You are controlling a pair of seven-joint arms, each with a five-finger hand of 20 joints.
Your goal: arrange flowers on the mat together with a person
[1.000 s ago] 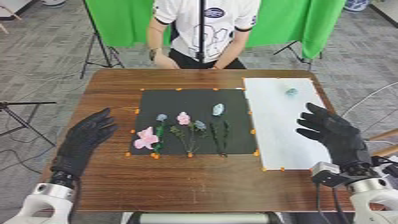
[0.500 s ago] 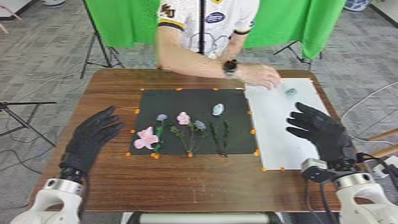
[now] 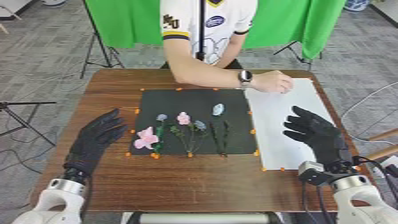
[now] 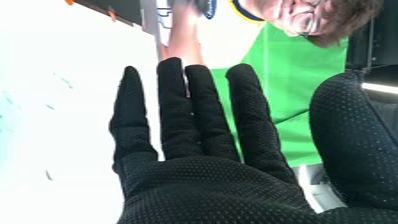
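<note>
In the head view my left hand [image 3: 96, 137] is held at the table's left side, its fingers straight. My right hand [image 3: 315, 132] is over the right part of the white mat [image 3: 277, 122], open and holding nothing; in the right wrist view my right hand [image 4: 209, 185] has its fingers extended. On the black mat [image 3: 169, 107] lie a large pink flower [image 3: 146, 138], a smaller pink flower [image 3: 184, 118], a pale blue flower [image 3: 218, 110] and stems with small bluish blooms. A person's hand [image 3: 272, 81] is at the white mat's far end, covering the spot there.
The brown table [image 3: 204, 185] carries both mats, with small orange markers [image 3: 155, 155] along their edges. The person's forearm [image 3: 202, 72] crosses the table's far edge. A dark vertical pole [image 3: 202, 30] stands beyond the table.
The person's arm has come over the table, and the hand has moved right onto the white mat's far end, where a small bluish flower showed before. My right hand has shifted slightly left.
</note>
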